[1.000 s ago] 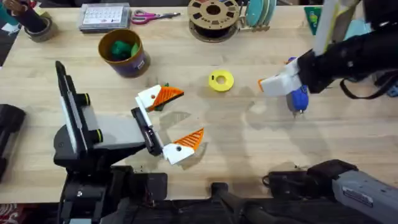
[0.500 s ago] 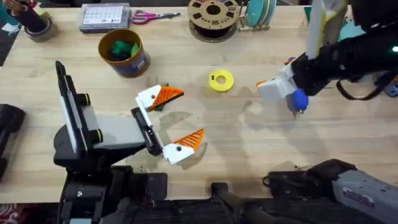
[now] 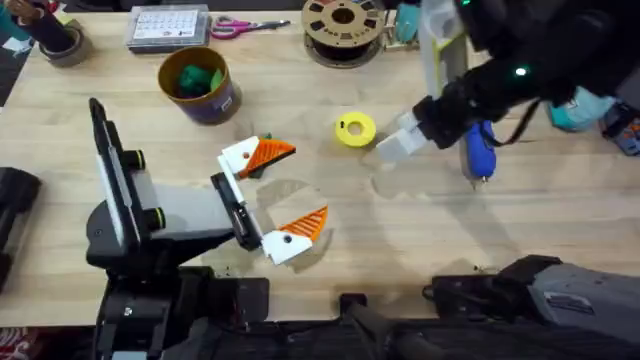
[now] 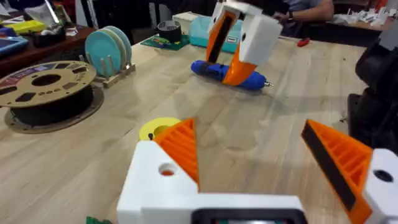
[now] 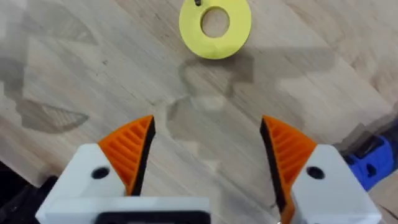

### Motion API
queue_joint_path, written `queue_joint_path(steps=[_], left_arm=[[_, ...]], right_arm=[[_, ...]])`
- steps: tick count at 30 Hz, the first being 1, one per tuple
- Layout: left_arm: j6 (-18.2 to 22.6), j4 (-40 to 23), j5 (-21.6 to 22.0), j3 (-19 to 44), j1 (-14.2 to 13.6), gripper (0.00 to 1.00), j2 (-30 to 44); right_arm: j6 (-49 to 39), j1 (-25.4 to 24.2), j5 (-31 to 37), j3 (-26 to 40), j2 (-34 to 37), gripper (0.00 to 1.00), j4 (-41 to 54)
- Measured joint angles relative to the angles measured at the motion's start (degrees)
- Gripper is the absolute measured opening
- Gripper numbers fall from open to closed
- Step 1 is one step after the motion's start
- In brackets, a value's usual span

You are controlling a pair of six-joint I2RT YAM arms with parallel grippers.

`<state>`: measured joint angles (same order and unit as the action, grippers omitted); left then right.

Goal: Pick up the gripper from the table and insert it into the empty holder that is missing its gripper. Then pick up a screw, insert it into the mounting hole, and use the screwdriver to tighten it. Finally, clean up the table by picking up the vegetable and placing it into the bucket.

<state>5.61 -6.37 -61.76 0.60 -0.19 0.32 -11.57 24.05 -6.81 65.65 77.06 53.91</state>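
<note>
My left gripper (image 3: 305,182) stands open near the table's middle, orange ribbed pads on both white fingers and nothing between them. A dark green bit, apparently the vegetable (image 3: 252,171), peeks from under its far finger. My right gripper (image 3: 390,147) is open too, both pads in place (image 5: 208,149), hovering just right of a yellow disc (image 3: 355,130). The blue screwdriver (image 3: 480,150) lies on the table to the right of that gripper. The bucket (image 3: 220,105) stands at the back left with bright green lumps inside. The loose gripper piece is out of view; the screw is the small black piece on the yellow disc.
A brown filament spool (image 3: 343,28), scissors (image 3: 245,25) and a calendar card (image 3: 167,27) line the far edge. A tape roll (image 3: 62,45) sits at the far left. Teal discs in a rack (image 4: 109,50) stand to the right of the spool.
My right gripper has swung left, away from above the screwdriver, toward the yellow disc. The screwdriver stays lying on the table. The left arm has not moved.
</note>
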Motion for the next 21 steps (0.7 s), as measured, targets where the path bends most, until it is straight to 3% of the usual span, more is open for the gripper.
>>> queue_joint_path(steps=[21], left_arm=[[0.0, 0.0, 0.0, 0.0, 0.0, 0.99, 0.0]], right_arm=[[0.5, 3.3, 0.2, 11.4, 14.3, 0.997, -1.5]])
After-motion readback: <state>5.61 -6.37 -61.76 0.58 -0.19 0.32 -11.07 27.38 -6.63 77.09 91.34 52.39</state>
